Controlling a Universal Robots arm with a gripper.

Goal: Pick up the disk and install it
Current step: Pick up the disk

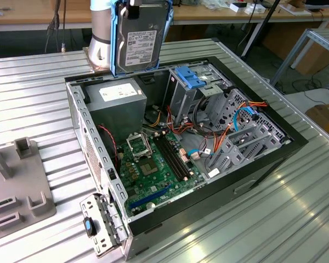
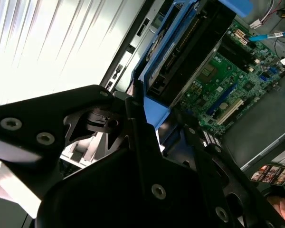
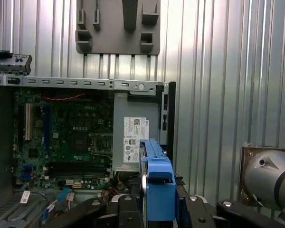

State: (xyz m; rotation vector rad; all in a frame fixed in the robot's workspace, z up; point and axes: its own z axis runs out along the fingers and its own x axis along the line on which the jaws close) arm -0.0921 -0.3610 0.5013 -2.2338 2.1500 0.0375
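The jaws are clenched on the disk (image 3: 159, 190), a black finger (image 3: 132, 209) on each side of it, so the gripper (image 3: 159, 206) carries it on edge with a blue carrier rail facing the first wrist view. In the exterior view the disk hangs upright, label face showing, over the far corner of the open computer case (image 1: 263, 164) on the exterior view's left. It is raised above the grey power supply (image 1: 118, 96), and whether its lower edge clears the case rim cannot be told. Just to the exterior view's right of it, and lower, stands the grey drive cage (image 1: 181, 96) with its blue latch (image 1: 189, 76). Nearer lies the green motherboard (image 1: 153, 159) on the case floor. The silver arm segment (image 1: 101, 38) rises beside the disk at the far side. The case lies on a ribbed metal table (image 1: 33, 87) — a grey fixture plate (image 1: 22, 186) sits well apart at the exterior view's left
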